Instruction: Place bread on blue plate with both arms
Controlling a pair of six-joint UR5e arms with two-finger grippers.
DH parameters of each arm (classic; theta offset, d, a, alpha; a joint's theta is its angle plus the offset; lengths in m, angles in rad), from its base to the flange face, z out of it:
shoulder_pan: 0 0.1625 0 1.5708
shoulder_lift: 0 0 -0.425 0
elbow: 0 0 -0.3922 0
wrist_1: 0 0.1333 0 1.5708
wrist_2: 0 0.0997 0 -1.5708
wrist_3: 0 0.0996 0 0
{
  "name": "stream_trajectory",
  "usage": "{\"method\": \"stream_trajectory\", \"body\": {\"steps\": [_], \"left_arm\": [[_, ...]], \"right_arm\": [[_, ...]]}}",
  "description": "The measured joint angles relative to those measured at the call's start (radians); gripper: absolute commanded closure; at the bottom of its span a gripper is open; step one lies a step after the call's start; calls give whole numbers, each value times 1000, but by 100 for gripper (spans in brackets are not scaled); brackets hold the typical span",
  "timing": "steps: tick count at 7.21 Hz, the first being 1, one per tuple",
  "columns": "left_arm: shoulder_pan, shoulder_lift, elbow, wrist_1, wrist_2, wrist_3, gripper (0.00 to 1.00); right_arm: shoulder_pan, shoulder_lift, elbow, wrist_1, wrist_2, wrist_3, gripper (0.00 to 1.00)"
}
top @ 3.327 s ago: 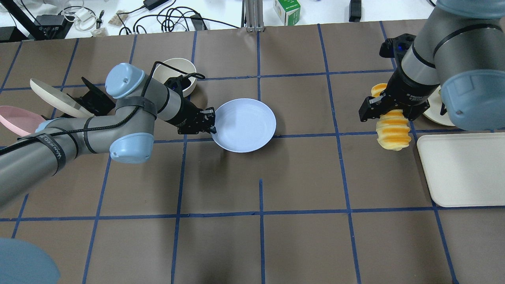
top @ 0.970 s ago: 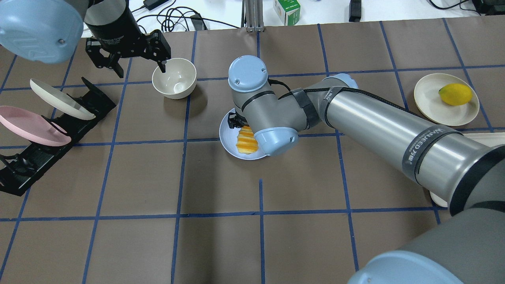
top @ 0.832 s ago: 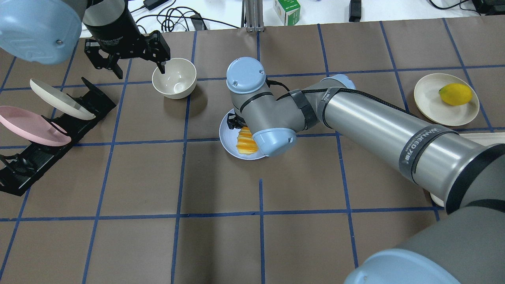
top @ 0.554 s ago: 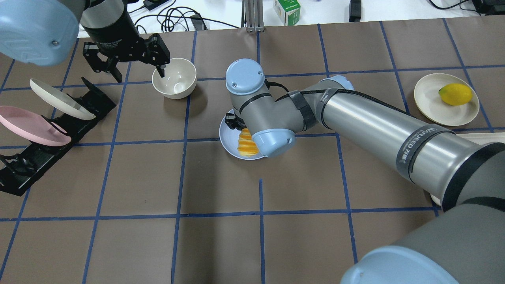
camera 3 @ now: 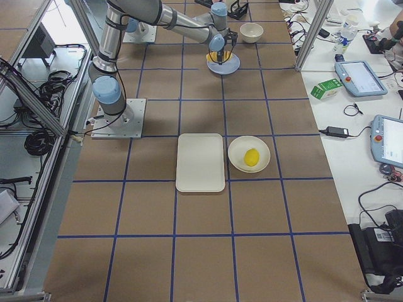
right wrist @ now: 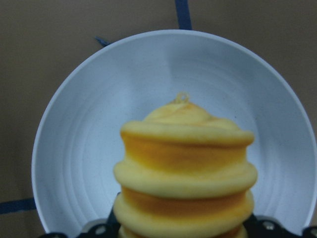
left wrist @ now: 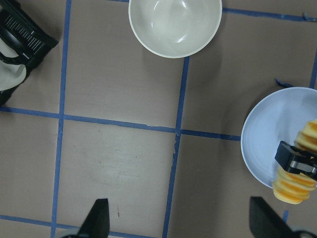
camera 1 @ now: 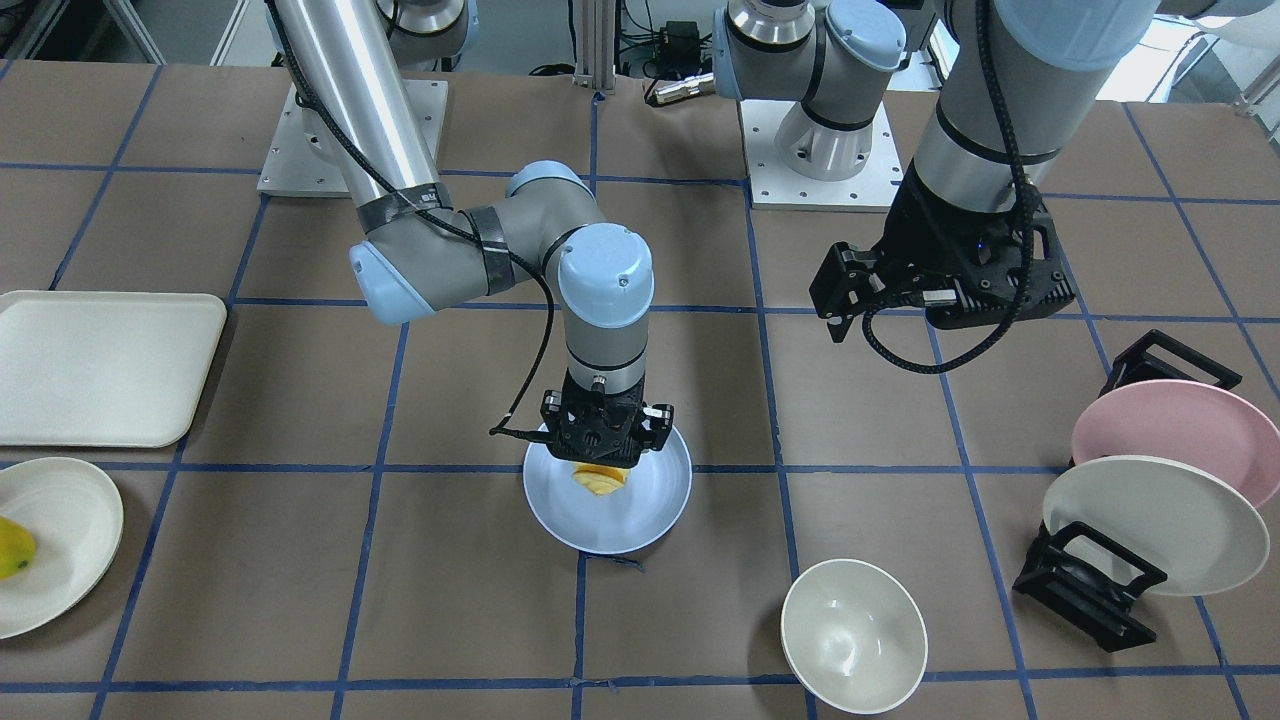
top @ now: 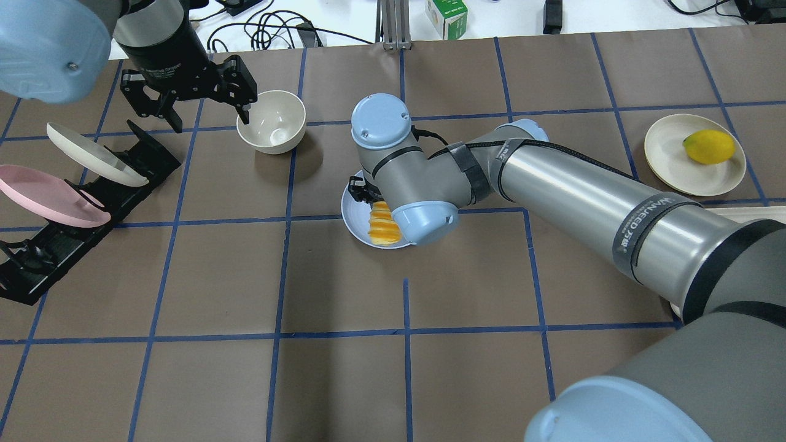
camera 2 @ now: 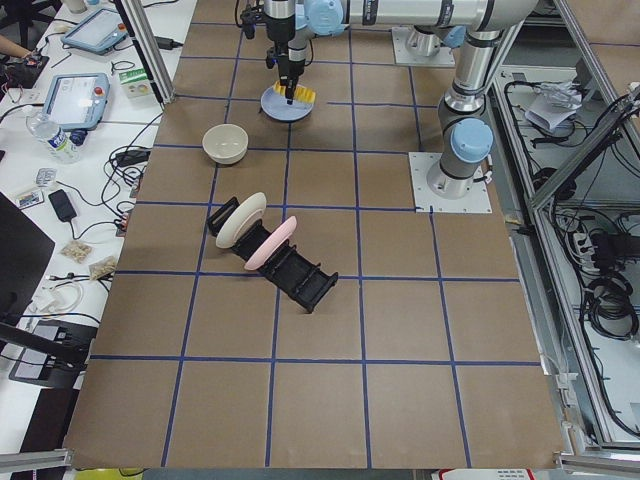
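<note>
Brown table [top: 466, 282] gridded with blue tape. The right black two-finger gripper [camera 1: 606, 448] is letting go of the ridged toy bread loaf [top: 383, 223], pale yellow with orange stripes, lying on the round pale-blue plate [camera 1: 640, 515] at mid-table. The left gripper [left wrist: 181, 223], fingers spread wide and empty, hovers near the round cream bowl [top: 272, 123].

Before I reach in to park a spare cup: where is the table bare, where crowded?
Bare: the squares between the tray and the blue plate, and between the fruit plate and the bowl. Crowded: the blue plate, where the right fingers are letting go of the bread, and the plate rack.
</note>
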Motion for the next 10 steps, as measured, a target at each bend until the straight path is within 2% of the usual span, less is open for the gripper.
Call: {"method": "stream_trajectory", "body": {"steps": [5, 7, 10], "left_arm": [[-8, -17, 11, 9, -16, 16, 0], [-10, -13, 7, 10, -15, 12, 0], [-11, -10, 5, 9, -15, 7, 0]], "right_arm": [[-22, -34, -28, 38, 1, -27, 0], [-107, -141, -46, 193, 1, -156, 0], [-305, -348, -43, 496, 4, -419, 0]]}}
